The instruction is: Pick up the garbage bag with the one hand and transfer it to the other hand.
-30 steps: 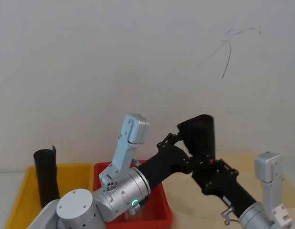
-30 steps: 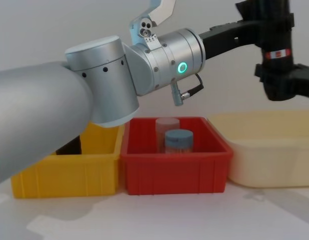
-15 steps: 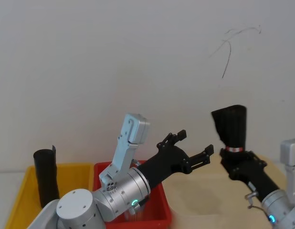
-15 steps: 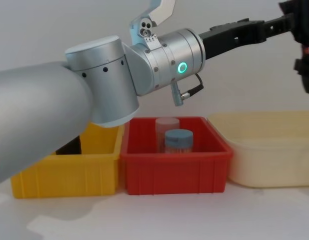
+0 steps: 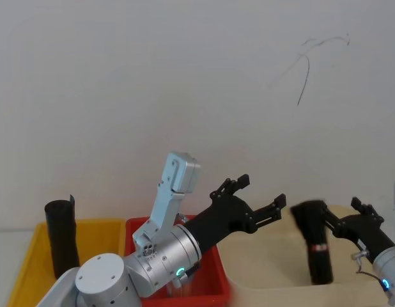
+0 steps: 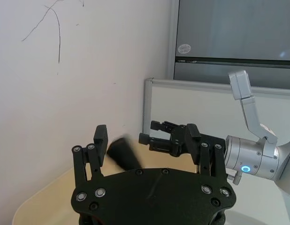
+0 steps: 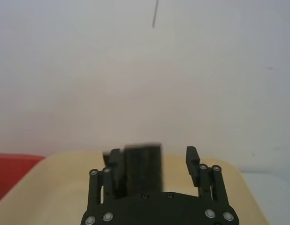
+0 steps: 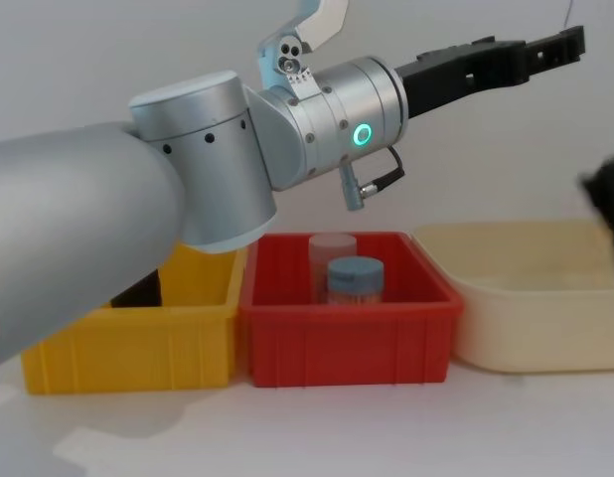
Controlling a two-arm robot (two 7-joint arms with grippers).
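Note:
The garbage bag, a black roll with a red-and-white band, shows blurred and upright over the cream tray. My right gripper is beside its upper end, low at the right. In the right wrist view the bag lies against one finger, a gap separates it from the other finger, and the right gripper is open. My left gripper hangs open and empty in mid-air above the left part of the cream tray, to the left of the bag. From the left wrist view the bag sits just off the right gripper.
A taller plain black roll stands in the yellow bin. The red bin holds a clear jar and a blue-lidded one. The left arm's silver body looms over the left half of the chest view.
The right gripper carried the bag rightward away from the left gripper, then dropped low over the cream tray and its jaws opened. The left gripper released earlier and has stayed still.

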